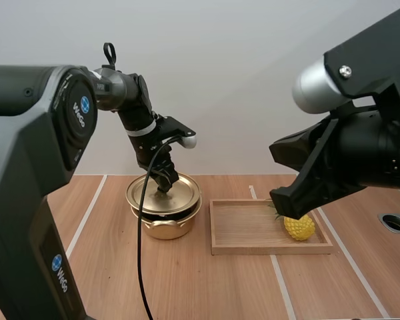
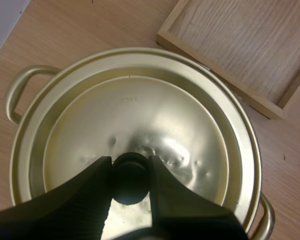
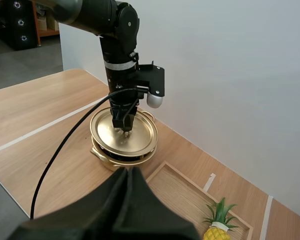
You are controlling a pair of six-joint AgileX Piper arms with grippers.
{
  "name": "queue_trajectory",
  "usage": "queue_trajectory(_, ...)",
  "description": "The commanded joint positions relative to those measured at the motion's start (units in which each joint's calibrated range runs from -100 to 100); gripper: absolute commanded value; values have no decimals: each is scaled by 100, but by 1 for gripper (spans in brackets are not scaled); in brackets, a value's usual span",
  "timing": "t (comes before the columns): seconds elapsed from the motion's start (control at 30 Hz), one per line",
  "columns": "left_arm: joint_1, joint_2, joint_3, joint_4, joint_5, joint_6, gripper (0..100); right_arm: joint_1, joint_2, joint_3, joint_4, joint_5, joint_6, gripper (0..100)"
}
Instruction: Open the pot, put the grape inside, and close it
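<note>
Pot [image 1: 165, 227] was placed on the surface [image 1: 207, 287], just left of the wooden tray [image 1: 267, 250]. Its lid [image 1: 185, 194] was not yet taken off; only the knob [image 2: 129, 182] was pinched by the left hand [image 2: 130, 165]. No grape was seen. Instead, a pineapple [image 1: 300, 228] was laid at the tray's right end, its long axis roughly left to right and the crown pointed left. The right hand [image 3: 128, 172] was pressed together, empty. Opening, loading and closing were judged as left to do.

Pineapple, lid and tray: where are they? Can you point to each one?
pineapple [image 1: 300, 229]: high view, on its yellow body.
lid [image 2: 140, 110]: left wrist view, on its shiny golden top.
tray [image 1: 253, 251]: high view, on its front rim.
</note>
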Motion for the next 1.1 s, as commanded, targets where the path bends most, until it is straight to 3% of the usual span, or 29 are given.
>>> queue_trajectory(0.0, -14, -4, -15, -210, 95, -28, 0, -2, -59, 18, 0, 0, 27, 0)
queue_trajectory(1.07, -14, 550, -1, -209, 237, -39, 0, -2, -59, 18, 0, 0, 27, 0)
